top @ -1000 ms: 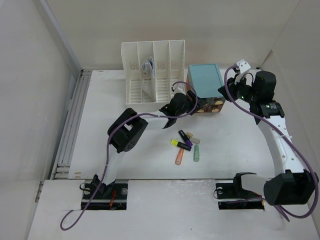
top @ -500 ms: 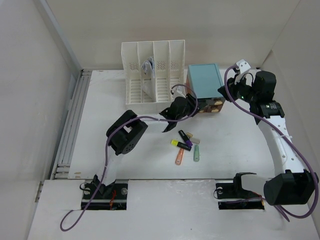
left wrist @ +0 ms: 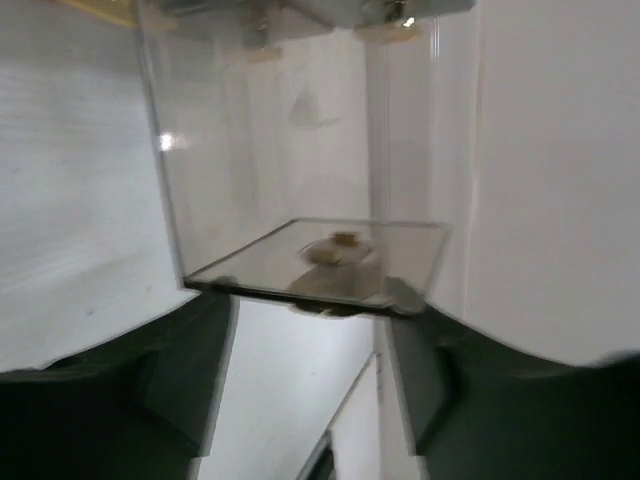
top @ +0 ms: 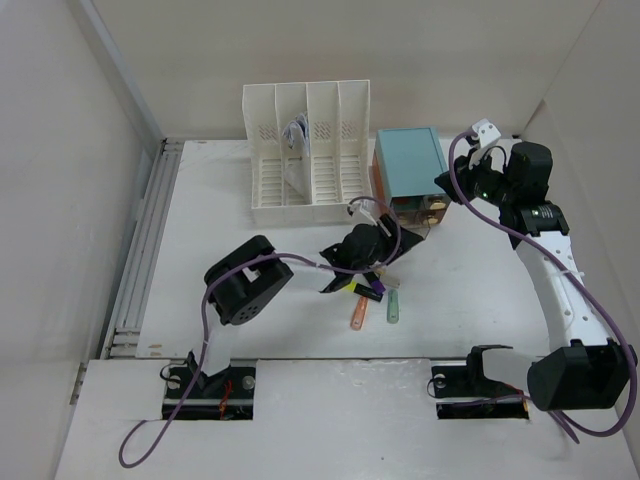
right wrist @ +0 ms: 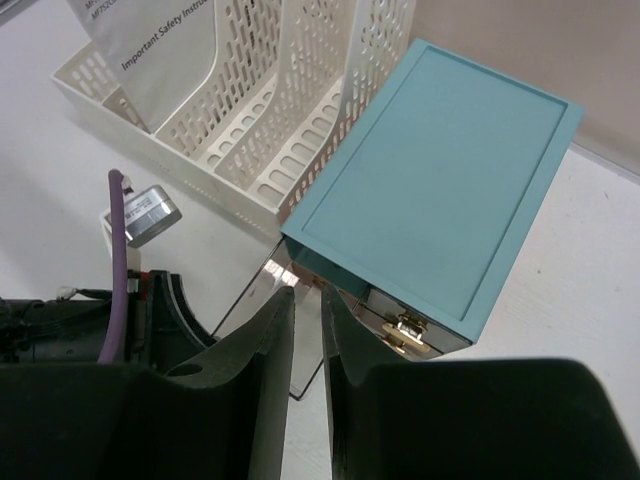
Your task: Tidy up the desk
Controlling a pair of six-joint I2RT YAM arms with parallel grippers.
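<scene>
The desk (top: 200, 260) lies flat beneath both arms, carrying a white file rack (top: 305, 155) at the back, a teal box (top: 410, 165) beside it and a cluster of markers (top: 375, 295) near centre. The left gripper (left wrist: 310, 330) has its jaws parted, a clear drawer (left wrist: 320, 260) pulled from the box between them. The right gripper (right wrist: 308, 330) hovers above the box, jaws nearly together, holding nothing.

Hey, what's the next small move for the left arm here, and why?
Probably close the left claw on the clear drawer again. The teal box's clear drawer already stands pulled out, and markers lie loose on the desk nearby.
</scene>
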